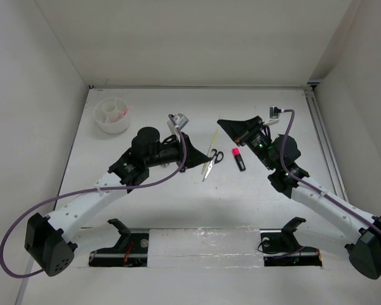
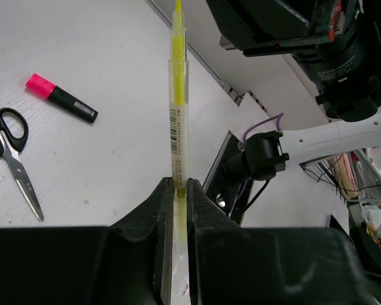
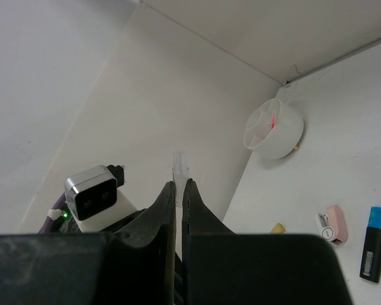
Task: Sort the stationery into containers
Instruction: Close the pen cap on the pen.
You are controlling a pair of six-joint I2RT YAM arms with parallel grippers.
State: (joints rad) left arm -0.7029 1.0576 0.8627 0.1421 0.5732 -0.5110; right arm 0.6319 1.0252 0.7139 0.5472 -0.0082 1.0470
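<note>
My left gripper [image 2: 178, 187] [image 1: 197, 160] is shut on the thin pale-yellow stick [image 2: 178, 95] [image 1: 216, 135], which juts forward above the table. Between the shut fingers of my right gripper [image 3: 179, 184] [image 1: 223, 122] sits a small clear cap-like tube [image 3: 179, 164], close to the stick's far end. Black-handled scissors [image 1: 214, 156] [image 2: 9, 152] and a pink-capped black marker [image 1: 239, 159] [image 2: 60, 97] lie on the table between the arms. At the back left stands the white divided cup [image 1: 112, 114] [image 3: 273, 130]. A blue-capped marker [image 3: 376, 244], a white-pink piece [image 3: 332, 225] and a tan eraser [image 3: 277, 227] lie on the table.
White walls close in the table at the back and both sides. A rail [image 1: 324, 136] runs along the right edge. Two black mounts [image 1: 124, 232] [image 1: 286, 232] stand at the near edge.
</note>
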